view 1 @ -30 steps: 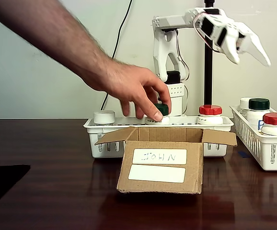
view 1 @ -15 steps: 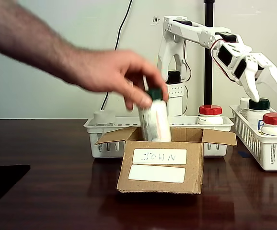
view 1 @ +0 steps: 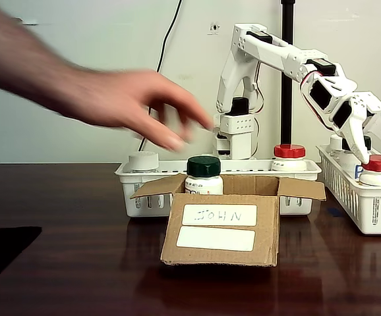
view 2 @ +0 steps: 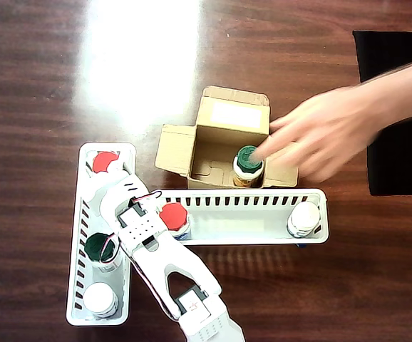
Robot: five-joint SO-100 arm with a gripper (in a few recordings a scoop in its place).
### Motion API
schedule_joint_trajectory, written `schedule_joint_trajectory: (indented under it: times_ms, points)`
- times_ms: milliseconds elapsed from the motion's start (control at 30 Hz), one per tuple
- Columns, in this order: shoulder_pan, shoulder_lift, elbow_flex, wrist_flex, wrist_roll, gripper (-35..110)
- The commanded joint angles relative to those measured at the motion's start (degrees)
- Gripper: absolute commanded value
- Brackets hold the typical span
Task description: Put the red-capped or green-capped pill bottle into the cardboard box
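Note:
The cardboard box (view 1: 220,227) (view 2: 219,140) sits mid-table with its flaps open. A green-capped pill bottle (view 1: 204,174) (view 2: 248,161) stands upright inside it. A person's hand (view 1: 128,100) (view 2: 327,137) hovers just above that bottle, fingers spread and not touching it. My gripper (view 1: 375,141) (view 2: 120,194) hangs open and empty over the side basket (view 1: 355,194) (view 2: 78,235), just above a red-capped bottle (view 1: 380,170) (view 2: 106,162). A green-capped bottle (view 2: 100,247) stands in the same basket, partly under my arm.
A long white basket (view 1: 134,181) (view 2: 249,231) behind the box holds a red-capped bottle (view 1: 289,157) (view 2: 173,216) and a white-capped one (view 1: 144,160) (view 2: 306,218). Another white-capped bottle (view 2: 100,300) sits in the side basket. A black mat (view 1: 2,253) (view 2: 398,107) lies at the table edge.
The person's hand lifted a green-capped bottle out of the long basket, set it in the box and let go. My arm swung down toward the side basket, gripper staying open.

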Motion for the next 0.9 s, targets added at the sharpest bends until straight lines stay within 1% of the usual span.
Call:
schedule_joint_trajectory:
  times_ms: [0,200,300,400,533,600,633,733,800,867]
  points:
    - [0.62,1.49,-3.52,-1.76,0.88,77]
    - [1.85,0.62,-0.62,-4.75,2.29,77]
    - [1.93,1.14,0.44,-5.01,2.29,67]
    - [1.32,1.76,1.23,-5.19,1.93,46]
    - [0.26,3.16,1.41,-5.27,-0.35,11]
    - [0.09,4.31,1.32,-5.19,-1.85,-4]
    - [0.09,5.1,1.32,-4.66,-2.11,-7]
    - [0.7,8.96,0.53,-0.88,-3.16,1]
    - [1.14,11.16,-2.72,4.31,-4.31,3]
    - [1.58,12.39,-8.17,10.46,-5.45,2]
